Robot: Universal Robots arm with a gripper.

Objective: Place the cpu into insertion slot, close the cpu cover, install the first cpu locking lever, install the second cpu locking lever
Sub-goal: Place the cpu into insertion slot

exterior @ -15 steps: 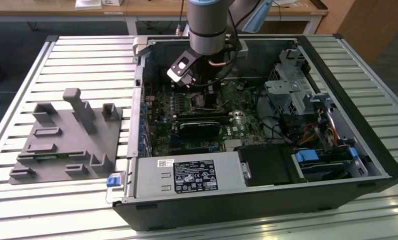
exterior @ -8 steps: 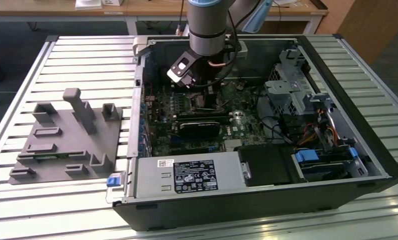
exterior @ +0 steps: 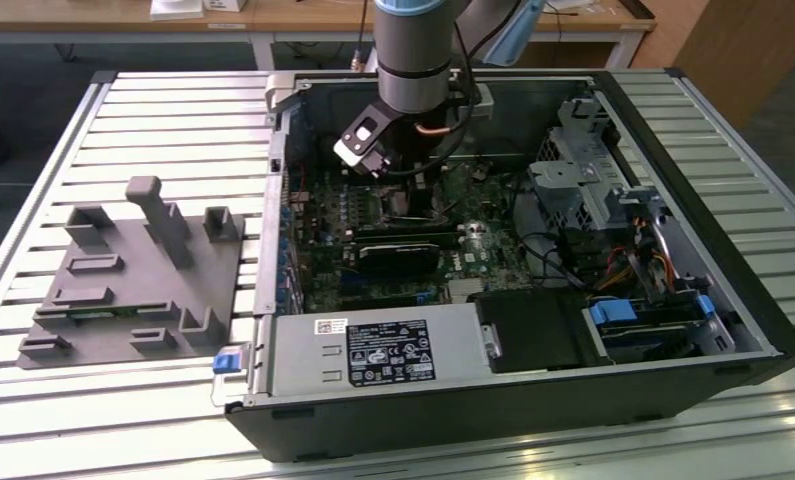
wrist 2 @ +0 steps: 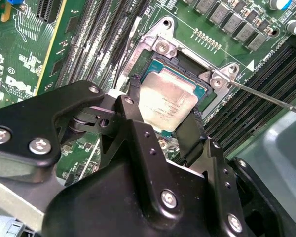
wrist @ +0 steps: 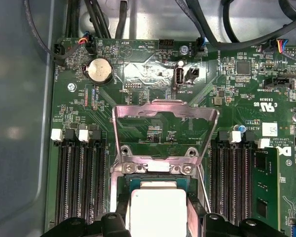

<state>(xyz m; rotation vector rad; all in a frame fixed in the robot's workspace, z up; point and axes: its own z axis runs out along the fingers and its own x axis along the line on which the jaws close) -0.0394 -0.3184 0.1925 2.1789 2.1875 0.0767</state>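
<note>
The cpu (wrist 2: 168,100) (wrist: 158,210), a flat silver square, lies level in or just over the insertion slot (wrist 2: 186,61) (wrist: 136,183); whether it is fully seated I cannot tell. My gripper (wrist 2: 164,112) (wrist: 158,213) is open around it, one black finger beside each of two opposite edges. The cpu cover (wrist: 164,105), a silver frame with a square window, stands raised on its hinge at the slot's far side. A thin wire locking lever (wrist 2: 266,96) (wrist: 203,186) sticks out beside the slot, unlatched. In the exterior view my gripper (exterior: 415,195) reaches down into the open computer case (exterior: 744,300).
Long black memory slots (wrist: 81,182) (wrist: 236,180) flank the socket, with a green memory card (wrist: 265,192) beyond them. Cables (wrist: 96,17) hang near the board's far edge. A grey labelled power-supply box (exterior: 370,352) sits at the case front. A grey fixture block (exterior: 130,270) lies at the exterior view's left.
</note>
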